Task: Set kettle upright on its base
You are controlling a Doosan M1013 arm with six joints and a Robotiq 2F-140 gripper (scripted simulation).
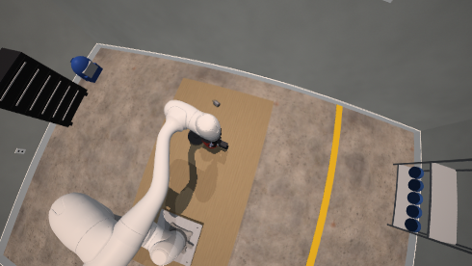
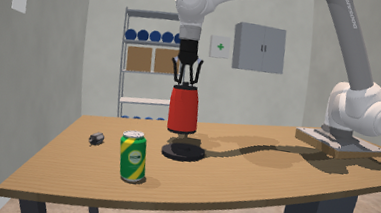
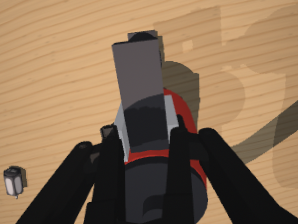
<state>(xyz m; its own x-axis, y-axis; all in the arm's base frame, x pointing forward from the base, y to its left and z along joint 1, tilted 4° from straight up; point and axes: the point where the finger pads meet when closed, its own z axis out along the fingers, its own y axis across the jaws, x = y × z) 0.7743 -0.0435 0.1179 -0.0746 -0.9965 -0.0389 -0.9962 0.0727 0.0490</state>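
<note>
The red kettle (image 2: 183, 109) hangs upright from my gripper (image 2: 185, 81), which is shut on its dark top. It hovers a little above the round black base (image 2: 183, 151) on the wooden table, still off to one side of the base's stud, with a small gap between them. In the wrist view the kettle's grey lid and handle (image 3: 143, 96) and red rim sit between my black fingers; the base is out of sight. In the overhead view the kettle (image 1: 210, 143) shows just beyond the arm's wrist.
A green and yellow can (image 2: 133, 156) stands near the table's front edge, left of the base. A small dark object (image 2: 96, 138) lies further left; it also shows in the wrist view (image 3: 13, 180). The arm's mount (image 2: 339, 144) is at the table's right end.
</note>
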